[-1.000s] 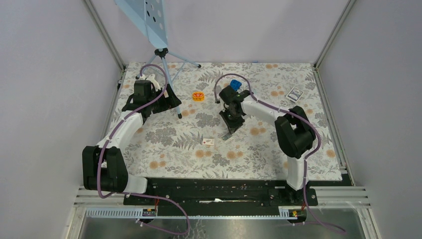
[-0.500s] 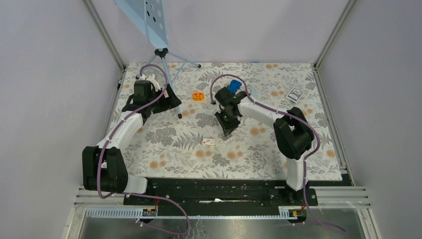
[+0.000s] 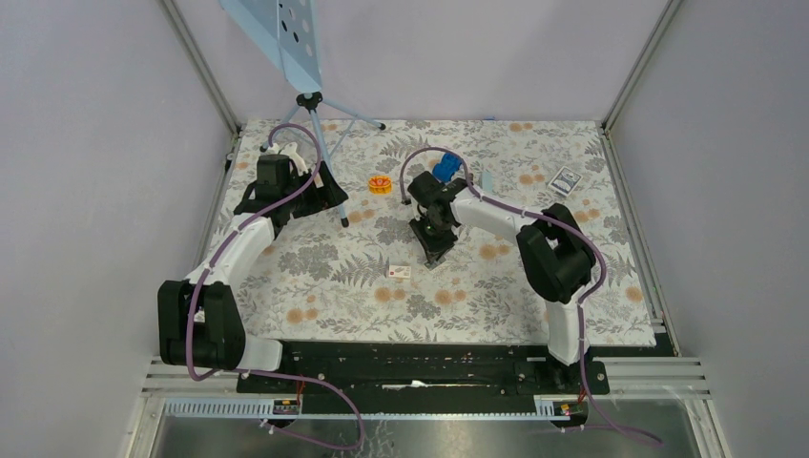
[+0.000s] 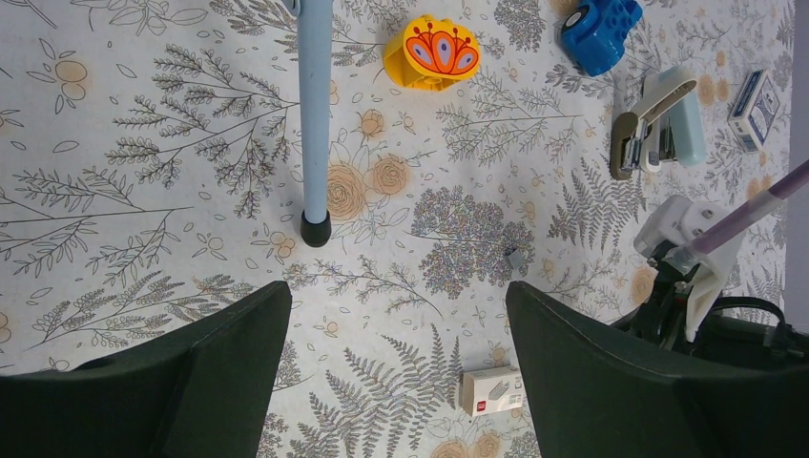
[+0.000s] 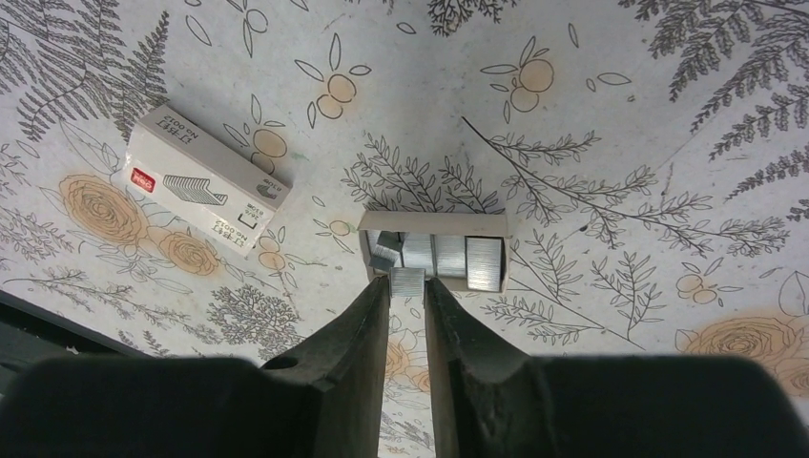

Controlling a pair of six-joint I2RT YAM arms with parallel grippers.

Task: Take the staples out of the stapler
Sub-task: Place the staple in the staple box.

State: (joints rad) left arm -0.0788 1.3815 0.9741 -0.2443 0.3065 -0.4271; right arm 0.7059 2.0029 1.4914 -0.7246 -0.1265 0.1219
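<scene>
In the right wrist view my right gripper point(image 5: 408, 282) is shut on the staples point(image 5: 408, 280), a short silvery strip pinched at the very fingertips. It hovers at the near edge of a small open white tray point(image 5: 434, 224) that holds several more staple strips. From above, the right gripper point(image 3: 437, 250) points down at the cloth just right of the small white box point(image 3: 399, 271). The stapler point(image 4: 658, 119), pale blue and hinged open, lies just behind the right gripper near the back. My left gripper point(image 4: 396, 291) is open and empty, high over the cloth.
A white staple box point(image 5: 205, 181) lies left of the tray. A blue block point(image 4: 599, 29), a yellow-orange piece point(image 4: 431, 52) and a card box point(image 3: 567, 180) lie at the back. A tripod leg point(image 4: 313, 114) stands near the left gripper. A tiny grey bit point(image 4: 516, 258) lies on the cloth.
The right arm has shifted slightly left, its gripper staying low beside the white box. The left arm has not moved.
</scene>
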